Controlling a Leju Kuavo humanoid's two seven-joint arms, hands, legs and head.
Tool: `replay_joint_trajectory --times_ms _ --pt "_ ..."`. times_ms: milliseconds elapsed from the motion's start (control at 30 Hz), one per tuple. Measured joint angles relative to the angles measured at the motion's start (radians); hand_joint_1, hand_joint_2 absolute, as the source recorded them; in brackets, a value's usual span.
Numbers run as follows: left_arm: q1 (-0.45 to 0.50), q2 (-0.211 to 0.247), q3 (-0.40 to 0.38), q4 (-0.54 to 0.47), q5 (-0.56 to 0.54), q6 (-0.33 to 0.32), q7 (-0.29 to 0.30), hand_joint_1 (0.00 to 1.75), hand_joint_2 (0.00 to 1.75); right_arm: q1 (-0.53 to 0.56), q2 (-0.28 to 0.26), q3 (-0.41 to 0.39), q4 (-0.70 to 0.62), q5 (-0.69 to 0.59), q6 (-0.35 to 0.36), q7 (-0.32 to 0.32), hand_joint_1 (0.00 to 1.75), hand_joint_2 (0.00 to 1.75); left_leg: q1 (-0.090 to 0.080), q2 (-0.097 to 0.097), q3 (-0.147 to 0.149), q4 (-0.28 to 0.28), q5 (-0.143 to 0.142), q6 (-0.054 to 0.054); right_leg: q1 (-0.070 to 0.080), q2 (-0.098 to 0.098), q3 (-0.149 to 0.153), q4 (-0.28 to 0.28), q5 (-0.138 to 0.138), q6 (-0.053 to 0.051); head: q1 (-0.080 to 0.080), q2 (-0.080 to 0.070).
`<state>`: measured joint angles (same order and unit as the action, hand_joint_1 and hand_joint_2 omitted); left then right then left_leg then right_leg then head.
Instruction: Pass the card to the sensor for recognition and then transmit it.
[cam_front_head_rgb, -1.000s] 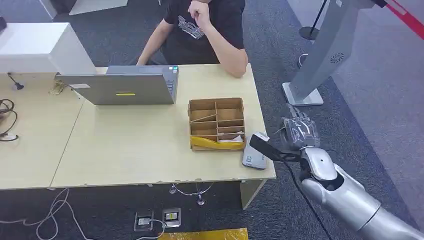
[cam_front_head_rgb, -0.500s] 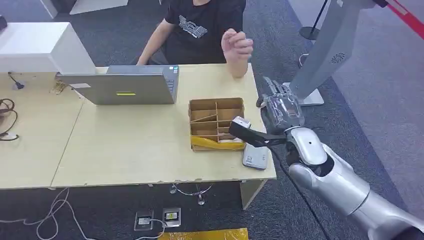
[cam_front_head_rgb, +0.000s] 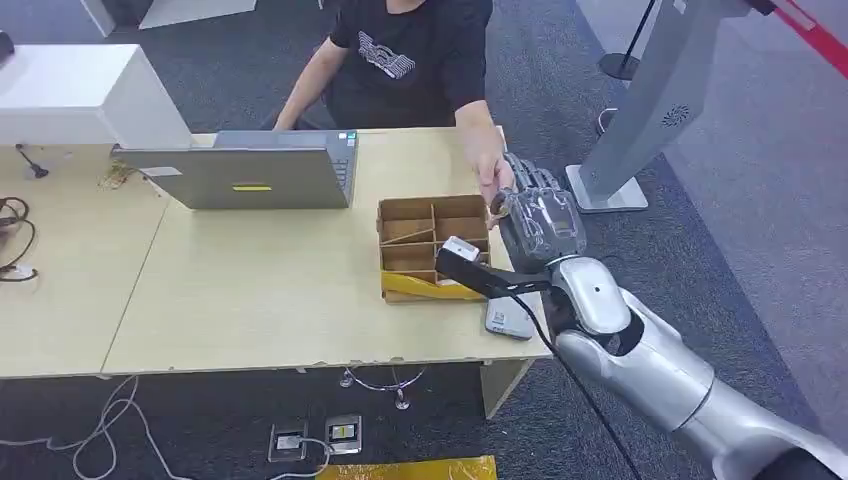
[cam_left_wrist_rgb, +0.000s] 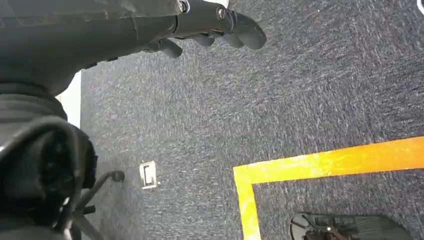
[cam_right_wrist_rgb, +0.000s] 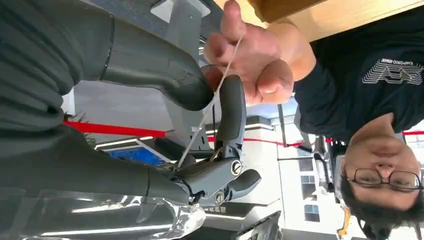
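Note:
My right hand (cam_front_head_rgb: 540, 222) is raised over the table's right end, just past the cardboard box (cam_front_head_rgb: 432, 245). In the right wrist view the card (cam_right_wrist_rgb: 207, 107) appears edge-on as a thin white strip, held between the thumb and a dark finger of my right hand (cam_right_wrist_rgb: 200, 175). A person's hand (cam_right_wrist_rgb: 255, 65) reaches the card's far end, and the same person's hand (cam_front_head_rgb: 492, 180) meets my fingers in the head view. The grey card sensor (cam_front_head_rgb: 508, 318) lies flat near the table's front right corner. My left hand (cam_left_wrist_rgb: 210, 22) hangs over the carpet and holds nothing.
A person in a black T-shirt (cam_front_head_rgb: 400, 55) sits behind the table. A grey laptop (cam_front_head_rgb: 250, 175) stands at the back left of the box. A grey kiosk stand (cam_front_head_rgb: 640, 110) rises right of the table. Cables (cam_front_head_rgb: 15, 235) lie at the far left.
My right arm swung from beside the table's right edge up and left over the table. The person's hand came down from near the chin and reached the card's far end.

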<state>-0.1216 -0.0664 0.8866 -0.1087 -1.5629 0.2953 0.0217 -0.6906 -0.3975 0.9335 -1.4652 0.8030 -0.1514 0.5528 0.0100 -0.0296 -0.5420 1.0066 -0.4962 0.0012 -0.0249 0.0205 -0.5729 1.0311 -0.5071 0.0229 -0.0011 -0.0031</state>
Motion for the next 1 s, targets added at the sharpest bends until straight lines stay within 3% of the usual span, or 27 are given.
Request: replay_joint_trajectory --times_ms 67,100,133,167,200,1000 --pt "0.000 -0.002 0.003 0.000 0.000 0.001 0.000 0.00 0.00 0.000 0.006 0.000 0.004 0.005 0.001 0.000 1.71 1.75 0.000 0.000 0.000 0.000 0.000 0.000 0.000 0.000 0.000 0.000 0.000 0.000 0.000 0.000" --pt "0.000 -0.002 0.005 0.000 0.000 0.002 0.000 0.00 0.00 0.000 0.008 0.000 0.006 0.006 0.002 0.000 1.41 1.75 0.000 0.000 0.000 0.000 0.000 0.000 0.000 -0.001 0.000 0.000 0.000 0.000 0.000 0.000" --pt "0.000 -0.003 0.008 0.000 0.000 0.003 0.000 0.00 0.00 0.000 0.014 0.001 0.008 0.011 0.003 0.000 0.54 1.75 0.000 0.000 0.000 0.000 0.000 0.000 0.000 -0.001 0.000 0.000 0.000 0.000 0.000 0.000" --pt "0.000 -0.004 0.012 0.000 0.000 0.005 0.000 0.00 0.00 0.000 0.017 0.001 0.011 0.014 0.004 -0.001 0.17 1.75 0.000 0.000 0.000 0.000 0.000 0.000 0.000 -0.001 0.000 0.000 0.000 0.000 0.000 0.000" --pt "0.000 -0.005 0.016 0.000 0.000 0.007 0.000 0.00 0.00 0.000 0.021 0.001 0.014 0.017 0.004 -0.002 0.00 1.75 0.000 0.000 0.000 0.000 0.000 0.000 0.000 -0.001 0.000 0.000 0.000 0.000 0.000 0.000" --pt "0.001 -0.008 0.071 0.000 0.000 0.017 0.002 0.00 0.00 0.038 0.062 -0.003 0.039 0.037 0.012 -0.003 0.00 1.75 0.000 0.000 0.000 0.000 0.000 0.000 0.000 -0.001 0.000 0.000 0.000 0.000 0.000 0.000"
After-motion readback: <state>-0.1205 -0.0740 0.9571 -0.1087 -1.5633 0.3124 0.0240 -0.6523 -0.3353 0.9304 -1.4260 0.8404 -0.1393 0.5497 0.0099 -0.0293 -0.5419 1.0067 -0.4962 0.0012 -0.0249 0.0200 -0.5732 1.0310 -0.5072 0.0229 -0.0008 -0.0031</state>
